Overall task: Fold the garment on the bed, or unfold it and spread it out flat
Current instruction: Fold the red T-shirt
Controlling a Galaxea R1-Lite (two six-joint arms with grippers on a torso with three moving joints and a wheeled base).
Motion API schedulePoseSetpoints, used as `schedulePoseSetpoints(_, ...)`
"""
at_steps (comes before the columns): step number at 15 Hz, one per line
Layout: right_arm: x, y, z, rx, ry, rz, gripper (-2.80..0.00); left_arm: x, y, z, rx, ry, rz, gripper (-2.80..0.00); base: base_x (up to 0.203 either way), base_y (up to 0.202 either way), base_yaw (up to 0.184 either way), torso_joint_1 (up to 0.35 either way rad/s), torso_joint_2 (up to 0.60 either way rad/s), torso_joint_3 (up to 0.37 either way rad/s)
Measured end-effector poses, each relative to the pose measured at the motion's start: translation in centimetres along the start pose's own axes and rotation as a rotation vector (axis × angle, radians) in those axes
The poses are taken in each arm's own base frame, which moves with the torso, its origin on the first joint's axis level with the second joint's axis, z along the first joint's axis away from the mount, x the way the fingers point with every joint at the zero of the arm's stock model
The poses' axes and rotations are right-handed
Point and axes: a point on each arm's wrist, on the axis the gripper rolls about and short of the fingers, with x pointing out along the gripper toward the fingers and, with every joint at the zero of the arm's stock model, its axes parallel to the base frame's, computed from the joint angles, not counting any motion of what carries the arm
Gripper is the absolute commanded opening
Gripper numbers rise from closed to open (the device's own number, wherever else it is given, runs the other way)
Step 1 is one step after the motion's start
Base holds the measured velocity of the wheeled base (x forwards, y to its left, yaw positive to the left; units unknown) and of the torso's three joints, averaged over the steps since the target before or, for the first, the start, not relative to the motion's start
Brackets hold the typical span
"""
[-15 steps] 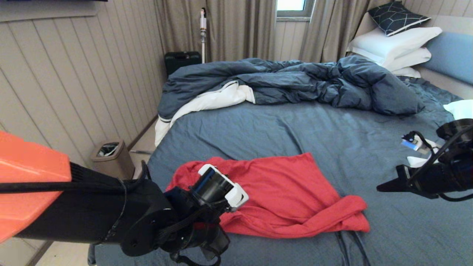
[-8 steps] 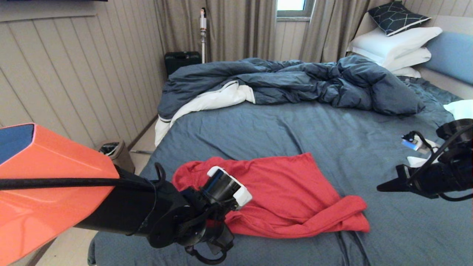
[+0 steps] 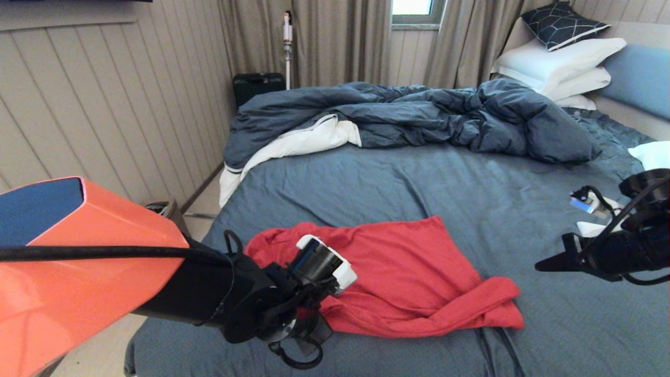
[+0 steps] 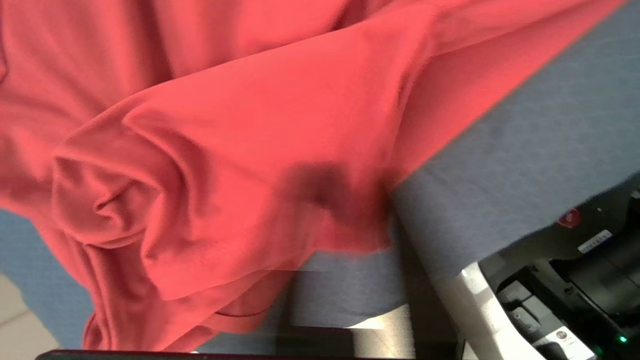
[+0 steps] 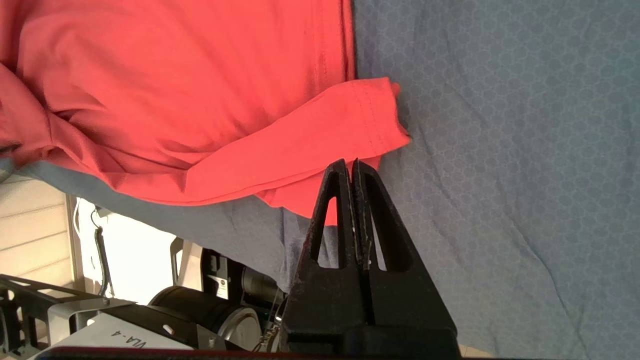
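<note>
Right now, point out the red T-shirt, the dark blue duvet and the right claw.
red T-shirt (image 3: 413,272): head view, flat middle of the cloth.
dark blue duvet (image 3: 434,112): head view, rumpled middle.
right claw (image 5: 354,170): right wrist view, tips of the closed fingers.

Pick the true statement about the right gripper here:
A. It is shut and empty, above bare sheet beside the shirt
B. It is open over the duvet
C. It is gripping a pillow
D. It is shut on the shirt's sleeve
A: in the right wrist view the right gripper has its fingers pressed together with nothing between them, pointing toward the shirt but short of it, over the sheet.
</note>
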Motion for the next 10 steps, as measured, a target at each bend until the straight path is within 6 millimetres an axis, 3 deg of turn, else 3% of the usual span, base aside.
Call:
schedulePoseSetpoints(5,0.0,0.0,0.0,0.001,0.0,0.0,-2.8,-0.1,1.0,1.0,-0.032,-0.032,0.02,-2.8,0.0,0.0,0.0,0.0,0.0,0.0)
schedulePoseSetpoints(10,0.0,0.0,-0.1,0.002,0.002,0.0,-2.8,-0.7,3.4,3.2,-0.052,-0.107,0.088,-2.8,0.0,0.0,0.0,0.0,0.0,0.0)
